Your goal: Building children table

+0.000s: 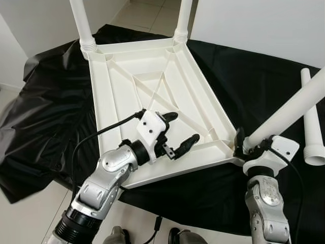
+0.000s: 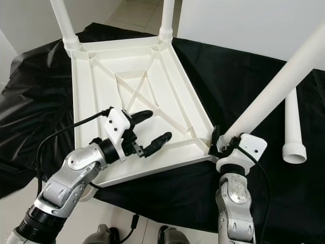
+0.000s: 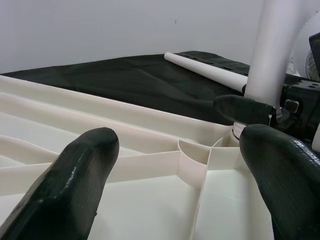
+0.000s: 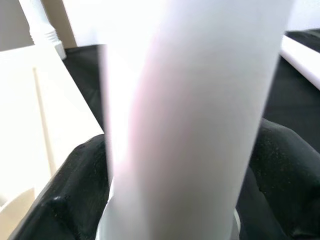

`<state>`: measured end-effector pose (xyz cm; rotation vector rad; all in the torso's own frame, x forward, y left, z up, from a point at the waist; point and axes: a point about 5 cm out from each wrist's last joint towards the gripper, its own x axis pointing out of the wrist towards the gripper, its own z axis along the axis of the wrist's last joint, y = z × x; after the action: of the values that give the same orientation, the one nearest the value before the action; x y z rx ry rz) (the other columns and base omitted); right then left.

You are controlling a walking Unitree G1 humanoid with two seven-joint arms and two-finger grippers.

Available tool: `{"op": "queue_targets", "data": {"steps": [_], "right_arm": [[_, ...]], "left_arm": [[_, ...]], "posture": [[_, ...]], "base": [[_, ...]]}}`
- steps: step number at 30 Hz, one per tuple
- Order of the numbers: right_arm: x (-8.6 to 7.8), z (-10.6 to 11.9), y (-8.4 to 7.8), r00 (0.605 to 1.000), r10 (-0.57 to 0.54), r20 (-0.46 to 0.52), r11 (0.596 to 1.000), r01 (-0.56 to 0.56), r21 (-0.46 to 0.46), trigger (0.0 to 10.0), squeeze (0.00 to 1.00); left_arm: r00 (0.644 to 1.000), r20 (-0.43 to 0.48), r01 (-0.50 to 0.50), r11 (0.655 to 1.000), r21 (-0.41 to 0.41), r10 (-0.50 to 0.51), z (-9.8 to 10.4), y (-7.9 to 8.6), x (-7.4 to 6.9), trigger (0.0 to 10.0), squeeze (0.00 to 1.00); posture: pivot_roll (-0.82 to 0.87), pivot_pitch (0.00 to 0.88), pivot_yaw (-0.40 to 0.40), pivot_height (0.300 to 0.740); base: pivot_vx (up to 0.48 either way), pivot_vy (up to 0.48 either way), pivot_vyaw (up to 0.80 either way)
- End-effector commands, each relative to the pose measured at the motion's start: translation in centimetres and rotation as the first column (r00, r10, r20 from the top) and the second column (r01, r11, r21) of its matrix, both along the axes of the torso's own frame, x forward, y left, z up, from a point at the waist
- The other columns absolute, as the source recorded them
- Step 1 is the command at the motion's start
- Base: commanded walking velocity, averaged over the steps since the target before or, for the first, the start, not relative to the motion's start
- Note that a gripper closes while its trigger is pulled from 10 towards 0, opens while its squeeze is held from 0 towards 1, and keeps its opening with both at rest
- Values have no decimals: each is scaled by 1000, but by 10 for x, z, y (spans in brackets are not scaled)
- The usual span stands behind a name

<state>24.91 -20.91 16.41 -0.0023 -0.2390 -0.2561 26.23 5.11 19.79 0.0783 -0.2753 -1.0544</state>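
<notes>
The inverted tabletop [image 1: 152, 101] lies ribs-up on the black sheet [image 1: 45, 112], two legs [image 1: 81, 23] seated at 12 o'clock. The right tool [image 1: 242, 147] clamps the third leg [image 1: 289, 109], tilted at the 4 o'clock corner socket. The left tool [image 1: 179, 133] hovers released over the near rim. Next move, by judgement: upright the leg and press home. A spare leg [image 1: 311, 127] lies at 3 o'clock.

— The tabletop [image 1: 152, 96] and legs [image 1: 287, 112], what are they?
— White plastic, smooth, a little glossy.
— And the sheet [image 1: 45, 117] under?
— Black, shiny, wrinkled, like thin plastic film. The fingers [image 3: 75, 185] look matt black.
</notes>
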Motion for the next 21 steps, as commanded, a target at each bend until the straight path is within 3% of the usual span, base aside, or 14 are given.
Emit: {"op": "queue_targets", "data": {"steps": [1,2,3,7,8,9,10,21], "right_arm": [[0,0,-4,1000,19,2,1000,-19,-4,10000,1000],[2,3,-3,997,76,6,997,-76,-18,10000,0],[3,6,-3,989,148,1,989,-148,-29,10000,0],[3,9,-3,979,203,12,979,-202,-37,10000,0],[3,12,-1,967,253,27,967,-253,-21,6157,0],[3,12,-1,967,253,27,967,-253,-21,6157,0],[3,14,-2,960,275,43,961,-275,-16,0,0],[7,16,-14,950,308,56,950,-310,36,0,0]], "left_arm": [[1000,4,24,1000,13,-24,-2,-2,-3,10000,0],[1000,2,24,1000,11,-24,-2,-2,-3,10000,0],[1000,2,24,1000,10,-24,-2,-2,-3,10000,0],[1000,3,23,1000,9,-23,-2,-2,-3,10000,0],[1000,4,22,1000,8,-22,-1,-3,-3,10000,0],[1000,4,22,1000,8,-22,-1,-3,-3,10000,0],[1000,1,22,1000,5,-22,-1,-3,-2,10000,0],[1000,5,13,1000,2,-13,0,-3,-1,10000,0]], "posture": [[16,153,-25,740],[15,154,-25,740],[14,158,-25,740],[11,162,-23,740],[10,163,-22,740],[10,163,-22,740],[10,163,-22,740],[9,167,-23,740]], "base": [[0,0,0],[0,0,0],[0,0,0],[0,0,0],[0,0,0],[0,0,0],[0,0,0],[0,0,0]]}}
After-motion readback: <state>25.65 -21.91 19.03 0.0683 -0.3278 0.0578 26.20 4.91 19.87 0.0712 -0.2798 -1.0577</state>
